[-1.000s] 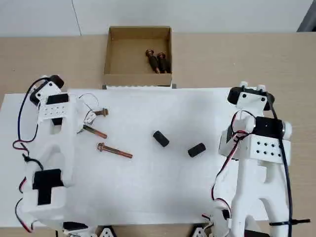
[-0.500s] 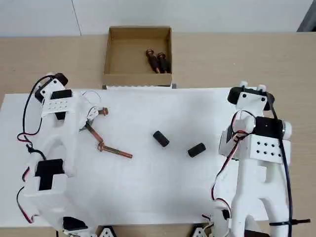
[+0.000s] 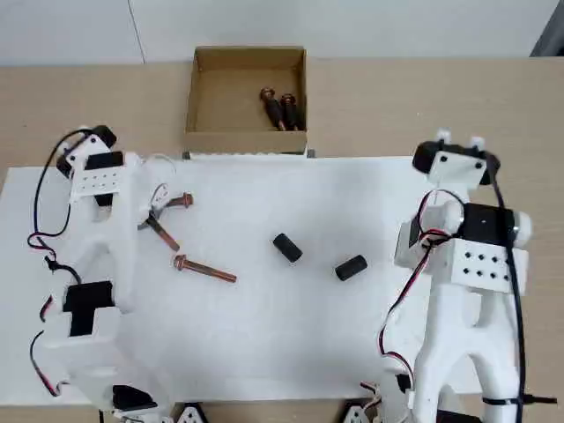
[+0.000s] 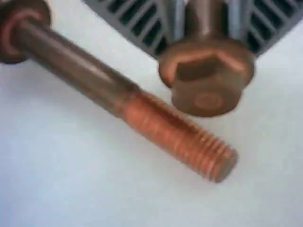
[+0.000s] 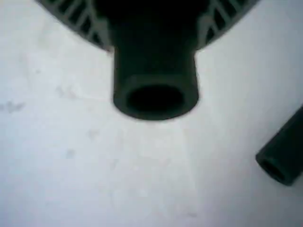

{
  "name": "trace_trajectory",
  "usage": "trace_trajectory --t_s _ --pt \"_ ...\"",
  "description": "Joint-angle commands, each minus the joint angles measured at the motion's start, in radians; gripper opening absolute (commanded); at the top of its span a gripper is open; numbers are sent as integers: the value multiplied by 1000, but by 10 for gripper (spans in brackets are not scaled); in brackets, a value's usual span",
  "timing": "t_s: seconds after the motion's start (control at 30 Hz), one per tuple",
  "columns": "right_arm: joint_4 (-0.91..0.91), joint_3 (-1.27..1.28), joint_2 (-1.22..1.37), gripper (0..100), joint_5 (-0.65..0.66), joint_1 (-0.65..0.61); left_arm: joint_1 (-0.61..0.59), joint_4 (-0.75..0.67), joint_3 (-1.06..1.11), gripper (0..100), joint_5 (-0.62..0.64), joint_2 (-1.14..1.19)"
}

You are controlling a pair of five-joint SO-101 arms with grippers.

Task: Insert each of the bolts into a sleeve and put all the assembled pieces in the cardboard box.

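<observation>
Gripping a bolt in left hand, second bolt lying just beside

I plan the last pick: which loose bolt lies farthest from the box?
The bolt lying alone, nearest the sleeves; the other two are closer to the box.

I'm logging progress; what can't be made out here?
Cardboard box, high view: whether its copper bolts sit fully in sleeves; too small.
Right wrist view: black cylindrical sleeve beside the gripped sleeve, cut off by the edge.
Left wrist view: gripped copper bolt, shank cut off by the edge.
</observation>
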Motion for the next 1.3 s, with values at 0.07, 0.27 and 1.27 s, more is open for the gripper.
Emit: trace_trajectory --t_s 0.07,0.27,1.27 --pt "53 -184 -35 4 -3 1 78 94 -87 5 -46 -215" --pt "64 -273 -36 4 3 -1 167 150 -91 5 -69 -422" --pt "-246 313 -599 3 129 -1 385 15 449 5 -229 -1231"
